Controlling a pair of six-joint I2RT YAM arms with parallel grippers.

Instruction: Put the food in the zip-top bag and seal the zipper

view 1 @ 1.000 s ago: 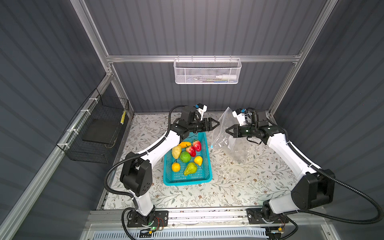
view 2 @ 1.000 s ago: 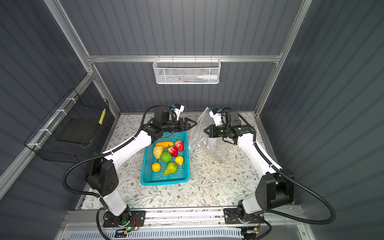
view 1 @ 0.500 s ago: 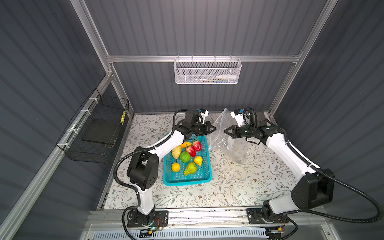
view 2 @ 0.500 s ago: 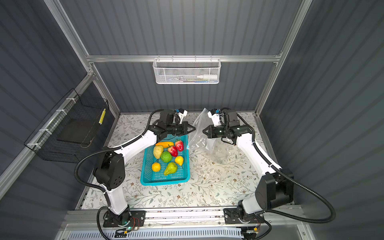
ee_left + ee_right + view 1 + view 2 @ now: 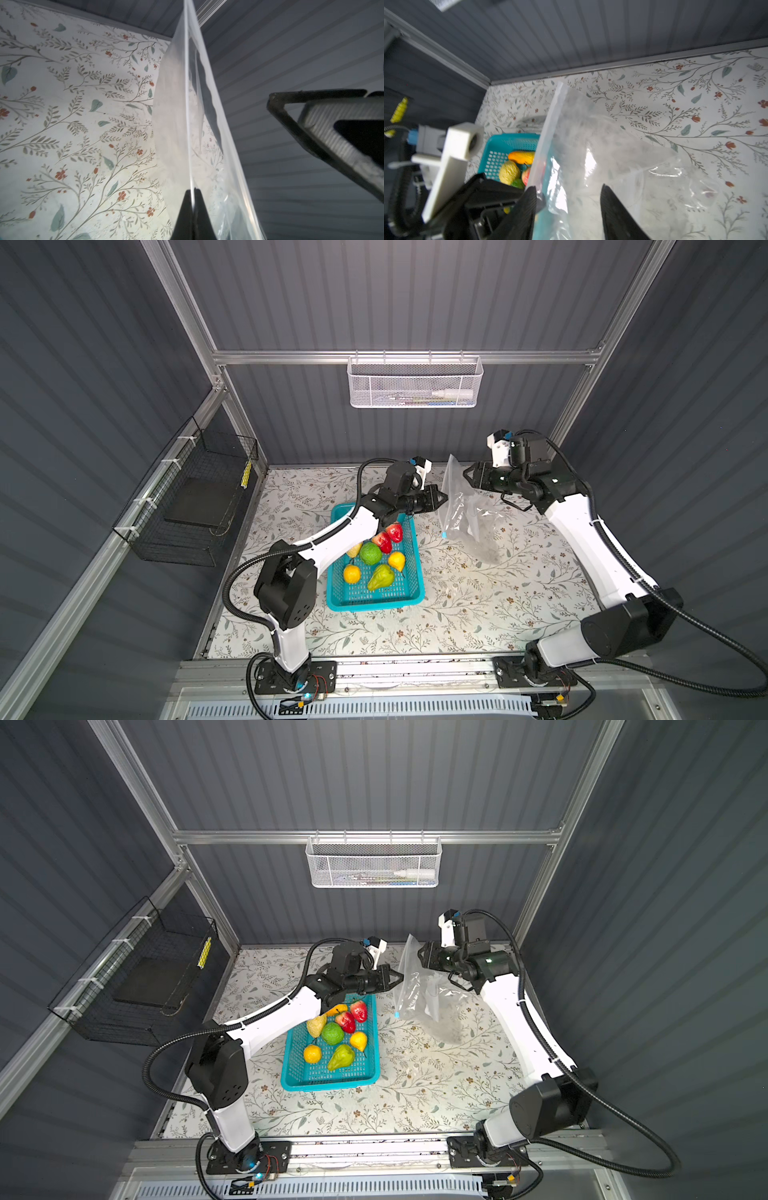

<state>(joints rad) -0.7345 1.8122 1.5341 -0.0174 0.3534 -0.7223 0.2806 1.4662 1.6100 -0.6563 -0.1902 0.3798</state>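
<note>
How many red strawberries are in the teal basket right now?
2. Both lie side by side at the teal basket's far end: one strawberry by the right wall, the other next to the green ball. The left arm overhangs that end, so another could be hidden.

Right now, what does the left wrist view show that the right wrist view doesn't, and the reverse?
Left wrist only: the left gripper tips meeting on the edge of the zip-top bag, a clear pinch. Right wrist only: the right gripper with jaws apart and bag film showing between them, plus the teal basket holding the orange oblong and pale yellow oval. Both: the bag's clear film and the floral table cover.
</note>
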